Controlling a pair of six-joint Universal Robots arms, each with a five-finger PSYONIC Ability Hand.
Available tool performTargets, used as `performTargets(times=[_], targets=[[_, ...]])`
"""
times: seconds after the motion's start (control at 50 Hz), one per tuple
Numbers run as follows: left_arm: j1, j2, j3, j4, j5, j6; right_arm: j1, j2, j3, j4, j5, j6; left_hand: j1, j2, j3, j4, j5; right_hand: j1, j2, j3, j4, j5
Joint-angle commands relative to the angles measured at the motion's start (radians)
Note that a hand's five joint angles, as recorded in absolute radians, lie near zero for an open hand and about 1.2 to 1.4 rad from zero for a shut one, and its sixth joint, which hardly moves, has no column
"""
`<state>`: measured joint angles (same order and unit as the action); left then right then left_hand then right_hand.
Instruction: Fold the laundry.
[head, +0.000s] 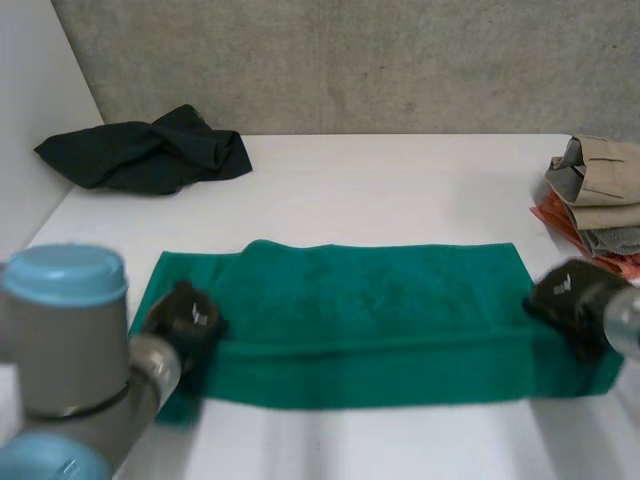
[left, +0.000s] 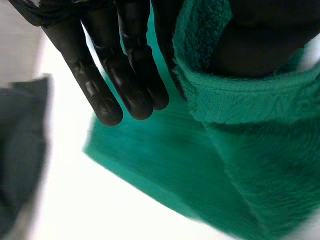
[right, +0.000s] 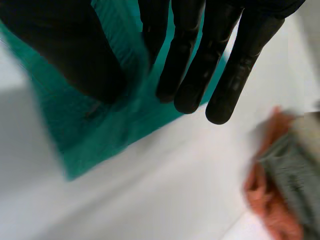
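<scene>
Green towel (head: 370, 310) lies spread across the lower middle of the head view, long side running left to right, with a hand at each short end.

The left hand (head: 185, 318) is at the towel's left end, at the lower left of the frame. In its wrist view its fingers (left: 107, 75) are straight and close together, and the towel's hemmed edge stands up between them and the thumb (left: 260, 45), so the hand holds the towel in a pinch. The left arm (head: 70, 360) rises large in the lower left corner.

The right hand (head: 565, 292) holds up the towel's right end, at the right edge of the frame. Its straight fingers (right: 235, 65) reach past the towel's corner while the thumb (right: 75, 50) lies over the cloth, which is nipped between them.

Around the towel the white bench (head: 400, 190) is bare. A dark garment (head: 150, 150) lies crumpled at the upper left, and a stack of folded clothes (head: 600, 190) sits at the right edge, well apart from the towel.
</scene>
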<state>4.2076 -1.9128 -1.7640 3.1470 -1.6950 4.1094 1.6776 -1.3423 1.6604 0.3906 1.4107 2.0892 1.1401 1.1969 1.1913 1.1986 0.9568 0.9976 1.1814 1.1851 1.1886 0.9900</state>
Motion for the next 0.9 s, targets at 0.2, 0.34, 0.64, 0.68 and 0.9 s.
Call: performTargets(times=[0.2, 0.34, 0.64, 0.68, 0.9], targets=[[0.075, -0.169, 0.698, 0.548, 0.070, 0.095, 0.102, 0.135, -0.643, -0.605, 0.154, 0.413, 0.256, 0.199, 0.205, 0.198, 0.265, 0.399, 0.215, 0.211, 0.208, 0.232], [0.077, -0.033, 0.628, 0.616, 0.124, 0.011, 0.103, 0.060, -0.621, -0.705, 0.166, 0.437, 0.256, 0.199, 0.205, 0.198, 0.265, 0.399, 0.215, 0.211, 0.208, 0.232], [0.089, 0.058, 0.060, 0.558, 0.138, -0.121, 0.088, 0.051, -0.145, -0.477, 0.025, 0.436, 0.256, 0.199, 0.205, 0.198, 0.265, 0.399, 0.215, 0.211, 0.208, 0.232], [0.092, 0.000, 0.002, 0.559, 0.140, -0.123, 0.088, 0.058, -0.091, -0.475, 0.014, 0.434, 0.256, 0.199, 0.205, 0.198, 0.265, 0.399, 0.215, 0.211, 0.208, 0.232], [0.084, -0.189, -0.052, 0.558, 0.158, -0.121, 0.048, 0.161, 0.010, -0.478, 0.001, 0.427, -0.150, -0.207, -0.201, -0.209, -0.142, 0.399, 0.215, 0.211, 0.208, 0.232]])
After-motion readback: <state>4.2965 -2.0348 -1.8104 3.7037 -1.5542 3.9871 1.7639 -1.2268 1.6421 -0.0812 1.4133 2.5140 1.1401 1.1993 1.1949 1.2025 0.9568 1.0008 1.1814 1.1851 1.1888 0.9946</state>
